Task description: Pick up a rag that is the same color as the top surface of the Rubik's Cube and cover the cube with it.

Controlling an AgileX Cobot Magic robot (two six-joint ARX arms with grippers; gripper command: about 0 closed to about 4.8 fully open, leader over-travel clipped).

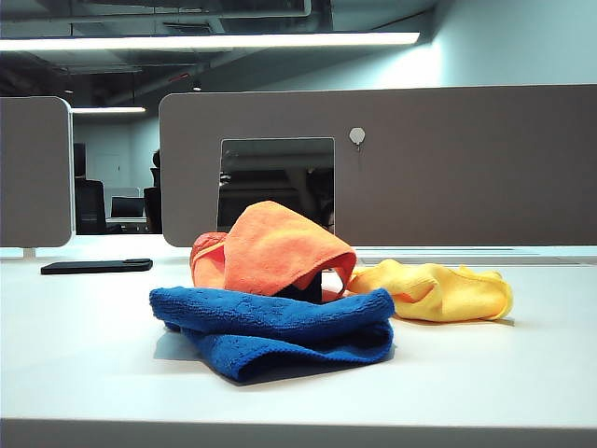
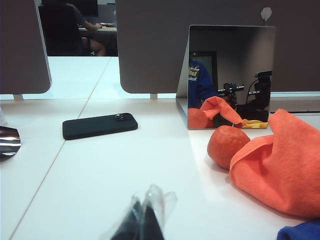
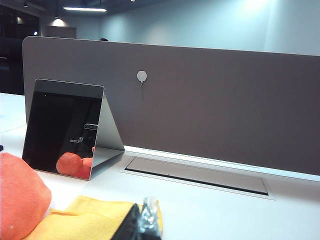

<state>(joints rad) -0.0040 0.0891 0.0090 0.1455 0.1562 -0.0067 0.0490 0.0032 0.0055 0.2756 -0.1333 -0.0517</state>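
table [image 1: 84, 373]: white, you see it bare up front
blue cloth [image 1: 280, 327]: centre
rag [image 1: 280, 247]: 12 o'clock of blue
yellow cloth [image 1: 438, 291]: 3 o'clock
phone [image 1: 96, 266]: 10 o'clock
mirror [image 2: 230, 75]: 12 o'clock, far
orange ball [image 2: 226, 145]: beside rag

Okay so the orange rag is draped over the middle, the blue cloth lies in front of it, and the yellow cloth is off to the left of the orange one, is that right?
Not quite. In the exterior view the yellow cloth lies to the right of the orange rag, not the left. The blue cloth does lie in front of it.

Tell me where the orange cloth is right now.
In the exterior view the orange microfibre cloth sits mid-table, draped in a mound behind the blue cloth, left of the yellow cloth.
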